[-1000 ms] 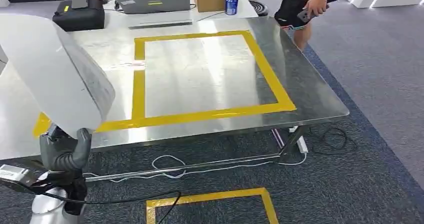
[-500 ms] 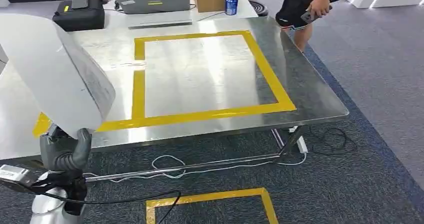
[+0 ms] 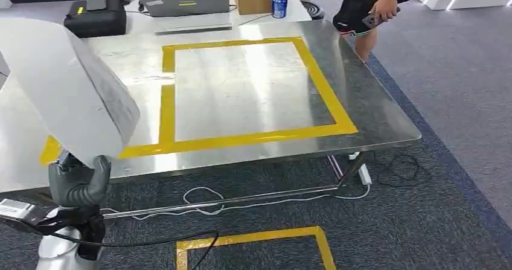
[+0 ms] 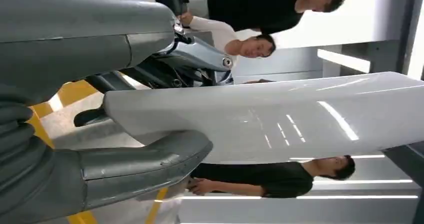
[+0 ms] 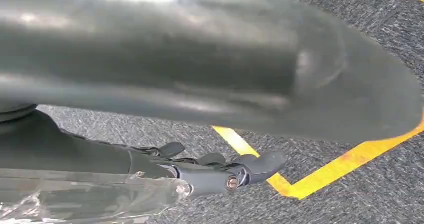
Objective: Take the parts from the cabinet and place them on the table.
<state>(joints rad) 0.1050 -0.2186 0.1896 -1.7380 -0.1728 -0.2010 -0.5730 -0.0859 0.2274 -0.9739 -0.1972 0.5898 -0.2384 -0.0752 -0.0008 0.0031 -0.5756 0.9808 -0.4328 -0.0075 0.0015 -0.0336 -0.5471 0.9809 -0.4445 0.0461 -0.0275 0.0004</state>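
Fingers (image 4: 95,116) around white panel (image 4: 280,119)

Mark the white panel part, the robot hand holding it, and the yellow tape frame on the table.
White panel part (image 3: 66,83), head view: middle of its broad white face.
Left robot hand (image 3: 78,182), head view: grey thumb and palm gripping the panel's lower edge.
Yellow tape frame (image 3: 253,138), head view: its near strip on the steel table.

A pale grey-white part (image 3: 66,89) is showing glossy light streaks, the steel table (image 3: 386,122) is wearing yellow tape (image 3: 241,139) in a rectangle (another on dark speckled carpet (image 3: 422,221)), beside a blue can (image 3: 279,6).
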